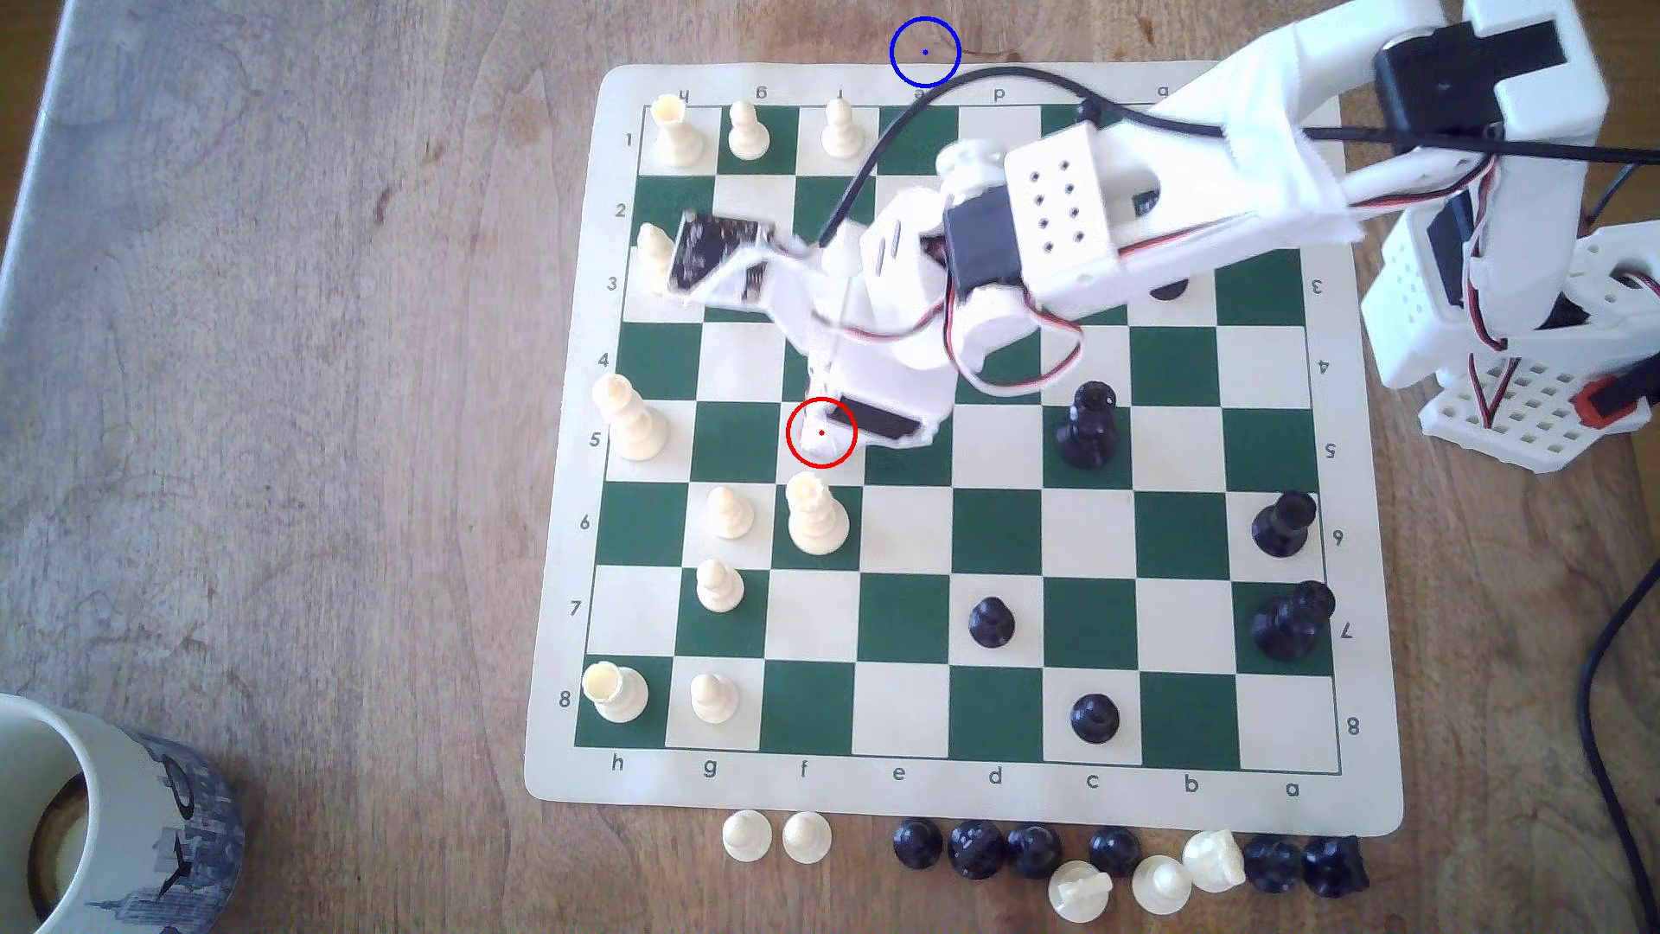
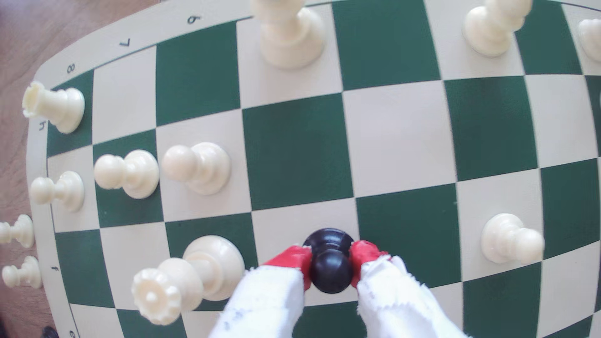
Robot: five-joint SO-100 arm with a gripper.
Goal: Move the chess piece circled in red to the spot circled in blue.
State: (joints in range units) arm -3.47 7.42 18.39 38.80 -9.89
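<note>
Black pawn: upright on a cream square of the chessboard, at the red circle, file f, row 5. Gripper: red-tipped fingers clamped on the pawn's collar from both sides. Blue-circled spot: bare wood beyond the board's far edge, well apart. Cream queen: just beside the pawn.

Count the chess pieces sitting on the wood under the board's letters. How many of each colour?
Cream pieces: 5
Black pieces: 6
Total: 11
</note>
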